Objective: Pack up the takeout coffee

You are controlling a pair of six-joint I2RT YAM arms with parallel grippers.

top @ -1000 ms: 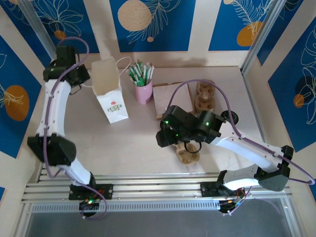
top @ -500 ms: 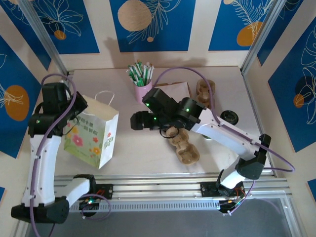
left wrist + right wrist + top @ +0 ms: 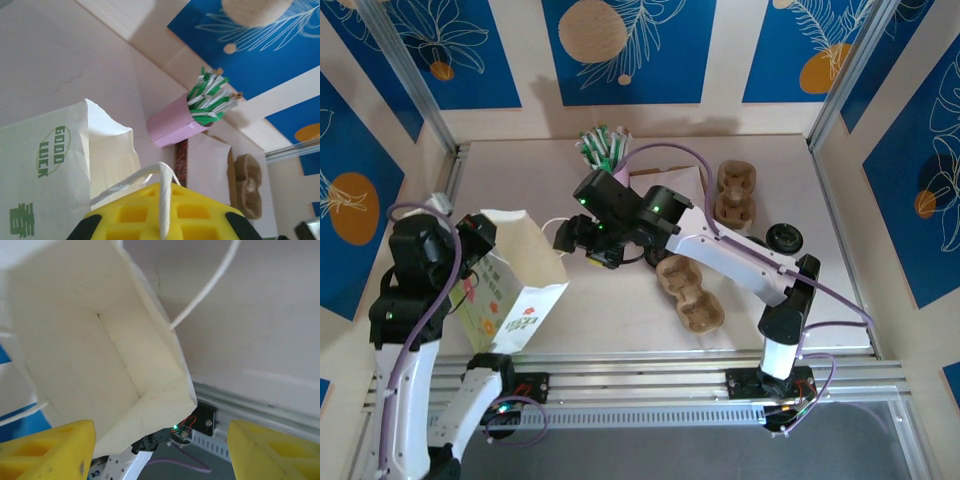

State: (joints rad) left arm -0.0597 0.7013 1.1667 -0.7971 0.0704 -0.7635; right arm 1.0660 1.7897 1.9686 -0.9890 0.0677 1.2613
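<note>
- Overhead view: the left end effector (image 3: 478,243) is clamped on the top of the paper bag (image 3: 515,290). The bag leans tilted near the near-left corner of the desk (image 3: 620,325), its mouth turned toward the right edge.
- Overhead view: the right end effector (image 3: 582,245) hangs just beside the bag's mouth. The takeout coffee (image 3: 785,237) stands well apart from it, by the desk's right edge. It appears as a round black lid, and the cup body beneath cannot be made out.
- Left wrist view, added detail: a white cord handle (image 3: 161,192) crosses the yellow, grid-moulded pad. Green "GOOD LUCK" lettering sits on creased white paper.
- Right wrist view: the bag's interior is box-shaped, of plain cream paper with folded side creases. The yellow fingers (image 3: 47,450) stand wide apart at either side, with nothing between them.
- Pink cup (image 3: 175,127): a smooth cylinder of green-and-white sticks, near the far edge.
- Pulp carrier (image 3: 690,297): rough brown moulded fibre with two round wells, mid-desk.
- Second pulp carrier (image 3: 732,195): same material, toward the far-right corner.
</note>
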